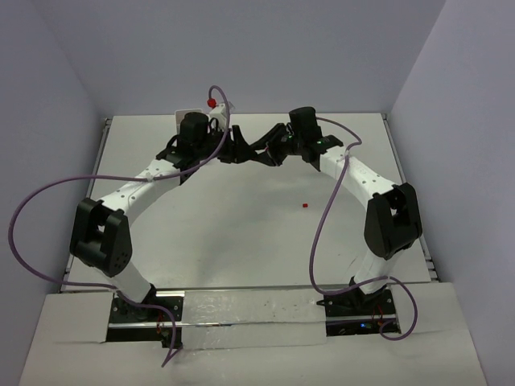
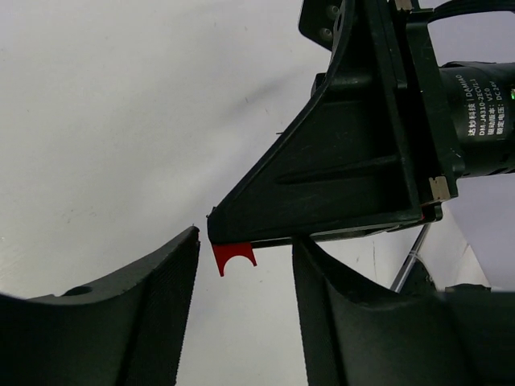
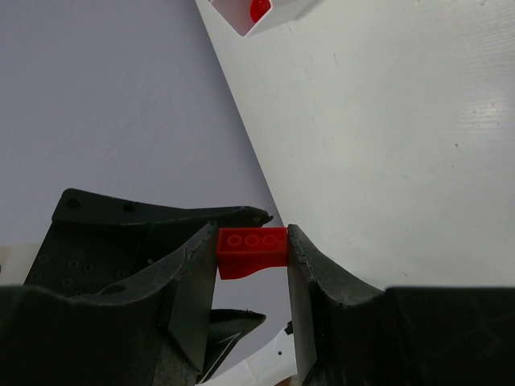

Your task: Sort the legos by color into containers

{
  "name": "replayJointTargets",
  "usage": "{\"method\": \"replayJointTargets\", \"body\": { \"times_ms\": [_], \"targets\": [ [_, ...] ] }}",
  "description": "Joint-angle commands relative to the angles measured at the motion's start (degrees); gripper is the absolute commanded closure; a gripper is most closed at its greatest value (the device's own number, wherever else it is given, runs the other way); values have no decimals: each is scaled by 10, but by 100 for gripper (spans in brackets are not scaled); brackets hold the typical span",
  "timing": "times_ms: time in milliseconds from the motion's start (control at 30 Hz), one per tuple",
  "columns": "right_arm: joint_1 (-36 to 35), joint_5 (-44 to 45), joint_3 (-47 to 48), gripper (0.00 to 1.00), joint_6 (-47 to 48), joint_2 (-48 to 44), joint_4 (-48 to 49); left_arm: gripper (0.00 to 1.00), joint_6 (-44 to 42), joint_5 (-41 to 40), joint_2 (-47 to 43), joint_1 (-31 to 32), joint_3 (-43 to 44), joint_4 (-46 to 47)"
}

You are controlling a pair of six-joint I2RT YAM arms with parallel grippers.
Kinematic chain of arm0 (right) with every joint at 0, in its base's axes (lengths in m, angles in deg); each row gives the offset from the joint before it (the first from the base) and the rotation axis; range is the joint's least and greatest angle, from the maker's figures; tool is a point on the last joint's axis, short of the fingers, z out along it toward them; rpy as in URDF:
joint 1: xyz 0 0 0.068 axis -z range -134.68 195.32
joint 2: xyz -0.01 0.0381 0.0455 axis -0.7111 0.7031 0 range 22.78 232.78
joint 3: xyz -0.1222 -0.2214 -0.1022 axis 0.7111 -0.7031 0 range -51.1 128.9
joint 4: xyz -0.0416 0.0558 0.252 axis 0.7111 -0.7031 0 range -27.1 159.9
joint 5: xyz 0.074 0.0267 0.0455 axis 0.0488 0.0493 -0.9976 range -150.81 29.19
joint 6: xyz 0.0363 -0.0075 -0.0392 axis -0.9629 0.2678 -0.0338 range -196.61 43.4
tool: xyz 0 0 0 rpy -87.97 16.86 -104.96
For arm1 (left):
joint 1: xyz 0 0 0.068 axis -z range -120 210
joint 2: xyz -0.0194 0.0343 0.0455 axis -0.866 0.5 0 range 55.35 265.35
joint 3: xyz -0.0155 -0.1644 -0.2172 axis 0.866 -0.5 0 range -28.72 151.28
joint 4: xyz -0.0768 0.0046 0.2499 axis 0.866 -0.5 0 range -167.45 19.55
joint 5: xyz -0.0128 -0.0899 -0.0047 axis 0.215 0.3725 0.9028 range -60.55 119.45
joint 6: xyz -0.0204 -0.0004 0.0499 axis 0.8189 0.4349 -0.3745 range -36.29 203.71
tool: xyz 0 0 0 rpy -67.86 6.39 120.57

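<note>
**Grip:** The right gripper (image 3: 252,240) is clamped on a red brick (image 3: 252,252), studs toward its camera.

**Purpose:** Judged a hand-over. The left gripper (image 2: 245,245) stands apart, one finger either side of the brick's arched end, not touching it.

**Views:**
- The right wrist view shows the tray (image 3: 283,22) ahead of that gripper, one red piece (image 3: 257,10) inside.
- Only the top view shows a loose lego (image 1: 305,206) back toward the right arm's base.

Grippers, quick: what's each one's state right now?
Left gripper: open, holding nothing.
Right gripper: closed on a red lego brick.
</note>
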Motion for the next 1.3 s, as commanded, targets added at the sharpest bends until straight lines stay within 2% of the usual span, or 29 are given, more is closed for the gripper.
{"method": "replayJointTargets", "body": {
  "times_ms": [0,167,233,267,300,333,400,433,533,667,767,800,900,1000,1267],
  "targets": [
    [-9,-35,-10,100,-14,0,14,47,-10,-57,4,1,37,4],
    [-10,-39,-18,99,-19,-4,20,67,-12,-81,7,1,38,-10],
    [-10,-38,-20,91,-19,-5,21,76,-14,-86,6,1,37,-13],
    [-10,-39,-21,82,-17,-5,23,83,-16,-86,6,-1,37,-14],
    [-10,-39,-21,81,-17,-5,23,87,-16,-86,6,-1,37,-15],
    [-10,-40,-21,69,-15,-5,27,95,-18,-86,4,-3,36,-17],
    [-10,-41,-22,46,-11,-5,30,100,-23,-85,2,-5,36,-19],
    [-8,-39,-23,26,-3,-7,29,100,-29,-83,-3,-10,35,-25],
    [3,-39,-27,1,21,-14,25,100,-56,-86,-19,-23,33,-47],
    [33,-50,-29,0,94,-26,14,100,-115,-98,-53,-58,21,-91],
    [58,-38,-4,0,210,-38,-37,100,-175,-144,-71,-92,15,-127],
    [59,-18,16,0,276,-41,-71,100,-185,-181,-74,-104,15,-135],
    [58,26,50,0,376,-43,-134,100,-209,-233,-76,-123,6,-141],
    [58,64,76,0,494,-36,-202,94,-215,-265,-63,-160,-6,-136],
    [58,113,102,0,606,-18,-285,100,-210,-250,24,-194,51,-130]
  ]
}}
